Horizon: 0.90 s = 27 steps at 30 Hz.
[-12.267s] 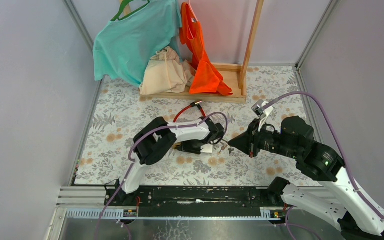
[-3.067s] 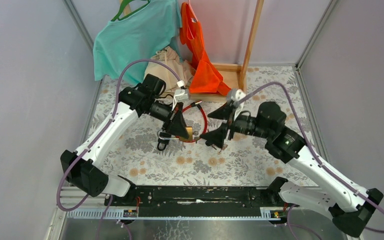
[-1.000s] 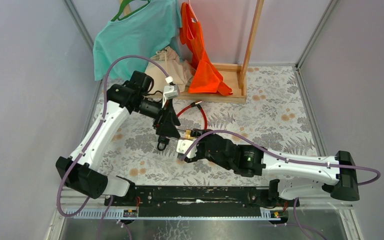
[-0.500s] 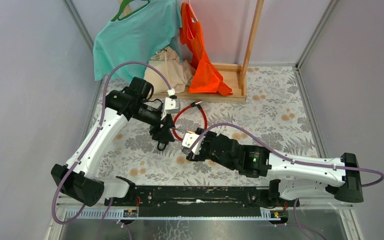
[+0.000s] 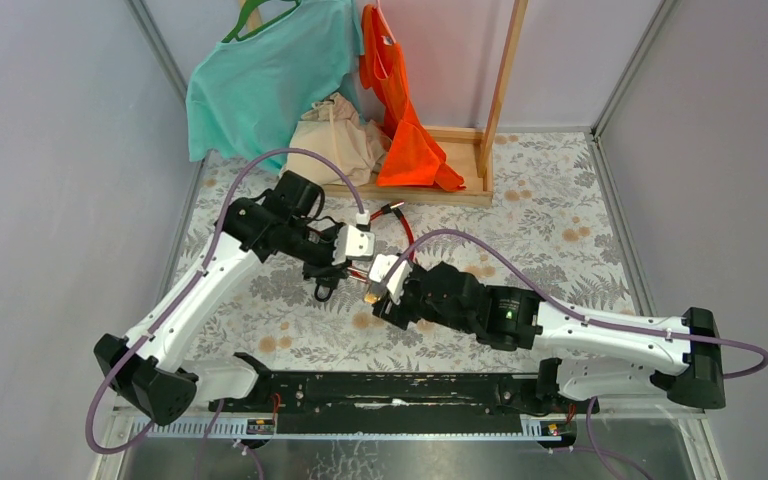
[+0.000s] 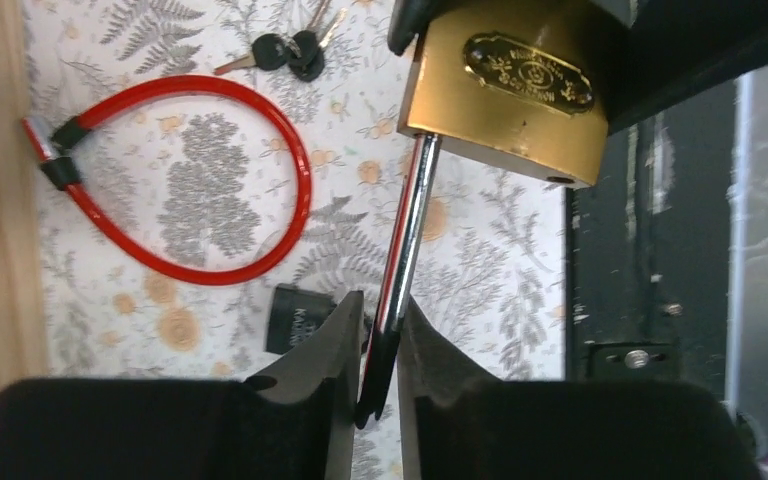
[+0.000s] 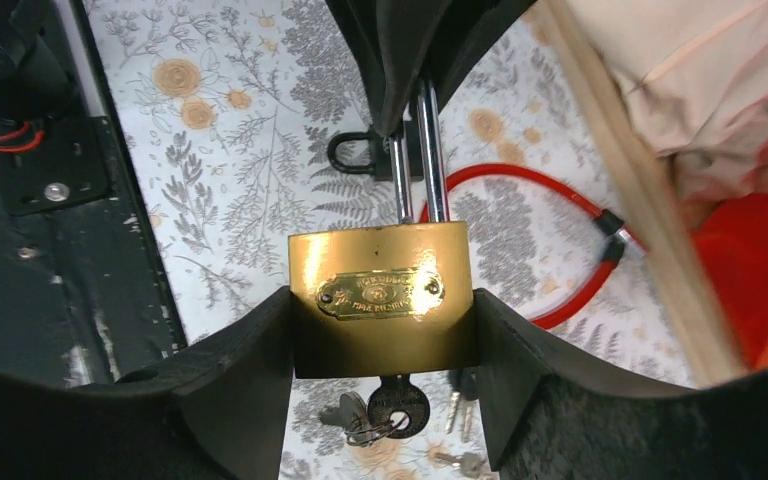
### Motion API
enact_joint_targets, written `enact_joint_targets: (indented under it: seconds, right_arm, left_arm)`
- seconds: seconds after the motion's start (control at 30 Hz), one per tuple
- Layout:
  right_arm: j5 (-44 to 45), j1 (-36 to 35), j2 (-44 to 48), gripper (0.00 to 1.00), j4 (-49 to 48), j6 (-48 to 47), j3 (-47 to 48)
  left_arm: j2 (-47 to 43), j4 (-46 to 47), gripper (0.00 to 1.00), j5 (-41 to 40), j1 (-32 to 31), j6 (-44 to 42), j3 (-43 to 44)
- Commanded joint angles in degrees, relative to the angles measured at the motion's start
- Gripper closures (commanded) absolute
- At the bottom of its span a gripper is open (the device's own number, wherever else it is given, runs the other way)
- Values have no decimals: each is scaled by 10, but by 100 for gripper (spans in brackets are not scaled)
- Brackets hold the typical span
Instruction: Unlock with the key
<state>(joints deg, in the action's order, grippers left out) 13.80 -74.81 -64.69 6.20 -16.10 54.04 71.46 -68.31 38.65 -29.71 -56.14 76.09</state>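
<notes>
Gripping the brass padlock (image 7: 380, 300) by its two narrow sides, the right gripper (image 7: 382, 325) held it in the air at the middle of the right wrist view. Its jaws stood about halfway apart, and the lock body filled the space between them. A key (image 7: 397, 405) sat in the keyhole on the lower edge of the body, with a ring and more keys hanging beside it.

The steel shackle (image 6: 405, 235) came out of the opposite edge and ran to the left gripper (image 6: 380, 325). The fingers of that gripper were nearly closed and pinched the bend of the shackle between their tips. In the left wrist view only one leg entered the body, and a small dark hole showed open near the right corner of the same edge. In the right wrist view two legs stood close together above the body, so I cannot tell exactly how far the shackle was turned.

In the top view the two grippers met just left of the frame centre, above the flowered table (image 5: 560, 210). On the cloth lay a red cable lock (image 6: 295, 190), a small black lock (image 6: 290, 318) and a bunch of loose keys (image 6: 290, 48), the keys at the upper middle of the left wrist view. A wooden rack (image 5: 500, 90) with clothes stood at the top.
</notes>
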Motion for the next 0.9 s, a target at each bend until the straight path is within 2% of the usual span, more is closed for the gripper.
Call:
enact_joint_targets:
  seconds: [0.0,0.13,0.17,0.27,0.4,0.5,0.6,0.87]
  right_arm:
    - [-63,56,16,100,-50,116,31]
    - [-126,118,16,100,-44,196,30]
    - [-149,134,16,100,-46,216,28]
    - [-172,170,11,100,-46,267,24]
    - [-143,201,7,100,-27,286,14]
    - [-130,235,17,100,-13,289,-15]
    - [-93,262,32,100,-1,284,-49]
    - [77,322,-6,100,57,280,-71]
  left_arm:
    - [-5,86,81,-98,-19,23,-11]
    - [-2,141,83,-164,-36,35,-23]
    - [-1,153,81,-182,-41,38,-25]
    - [5,165,61,-215,-56,47,-31]
    - [6,165,29,-209,-61,75,-41]
    - [6,165,17,-196,-46,97,-46]
    - [3,187,1,-173,-6,143,-42]
    - [27,230,0,-228,35,241,-2]
